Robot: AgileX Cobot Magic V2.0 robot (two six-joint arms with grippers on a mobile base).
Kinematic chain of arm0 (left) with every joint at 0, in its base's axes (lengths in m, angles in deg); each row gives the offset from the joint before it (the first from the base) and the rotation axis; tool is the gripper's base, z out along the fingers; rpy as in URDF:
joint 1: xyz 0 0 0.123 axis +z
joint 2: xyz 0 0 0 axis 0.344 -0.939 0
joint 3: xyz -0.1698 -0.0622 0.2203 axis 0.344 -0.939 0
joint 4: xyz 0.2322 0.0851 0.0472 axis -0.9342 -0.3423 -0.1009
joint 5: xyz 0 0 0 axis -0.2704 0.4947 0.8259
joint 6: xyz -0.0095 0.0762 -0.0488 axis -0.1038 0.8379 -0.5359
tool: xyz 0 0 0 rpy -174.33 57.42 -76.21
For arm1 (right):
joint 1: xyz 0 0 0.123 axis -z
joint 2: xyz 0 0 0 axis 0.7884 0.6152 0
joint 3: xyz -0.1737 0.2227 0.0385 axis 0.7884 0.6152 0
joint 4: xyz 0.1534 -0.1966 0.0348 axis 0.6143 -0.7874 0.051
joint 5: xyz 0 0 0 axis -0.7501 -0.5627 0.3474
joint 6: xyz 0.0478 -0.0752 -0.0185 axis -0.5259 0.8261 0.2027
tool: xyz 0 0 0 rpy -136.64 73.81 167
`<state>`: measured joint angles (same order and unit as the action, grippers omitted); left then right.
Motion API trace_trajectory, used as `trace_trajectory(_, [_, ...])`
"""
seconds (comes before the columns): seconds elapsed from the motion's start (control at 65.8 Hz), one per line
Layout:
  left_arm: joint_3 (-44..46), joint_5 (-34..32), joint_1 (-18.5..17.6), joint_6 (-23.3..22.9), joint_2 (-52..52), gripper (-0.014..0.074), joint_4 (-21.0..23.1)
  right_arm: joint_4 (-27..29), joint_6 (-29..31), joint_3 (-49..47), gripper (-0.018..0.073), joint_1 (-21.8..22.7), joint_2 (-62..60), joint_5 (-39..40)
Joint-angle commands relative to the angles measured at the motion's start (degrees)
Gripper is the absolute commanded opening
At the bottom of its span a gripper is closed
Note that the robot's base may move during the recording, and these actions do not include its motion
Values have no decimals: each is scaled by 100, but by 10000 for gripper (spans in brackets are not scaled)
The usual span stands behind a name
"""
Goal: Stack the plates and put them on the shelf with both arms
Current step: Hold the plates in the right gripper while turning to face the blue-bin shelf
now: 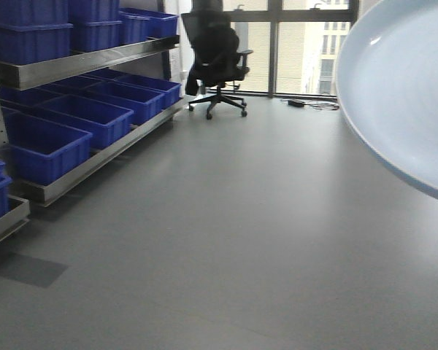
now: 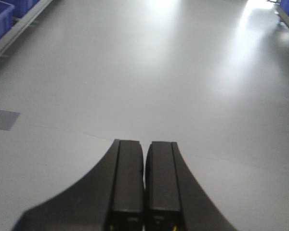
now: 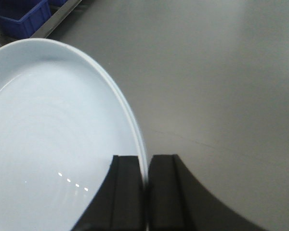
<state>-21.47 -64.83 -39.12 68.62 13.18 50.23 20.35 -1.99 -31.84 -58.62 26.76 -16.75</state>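
Between the fingers of the right gripper (image 3: 145, 163), clamped on its thin rim, the plate (image 3: 53, 134) spreads leftward, so carry it level and slowly; the left gripper (image 2: 144, 149) is closed on nothing.

the left black two-fingered gripper (image 2: 145, 159) points forward and slightly down, its flat fingers pressed against each other. the right black two-fingered gripper (image 3: 146, 168) is clamped on the thin rim of a pale bluish-white glossy round plate (image 3: 53, 130), one finger on each side.
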Motion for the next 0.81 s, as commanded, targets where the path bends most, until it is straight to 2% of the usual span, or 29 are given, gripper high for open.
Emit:
trace_trajectory(0.0, [174,-494,28,-56,-42,87,4,0,3,-172,48,48,31,520])
trace_trajectory(0.791, [174,-494,28,-56,-42,87,4,0,3,-172,48,48,31,520])
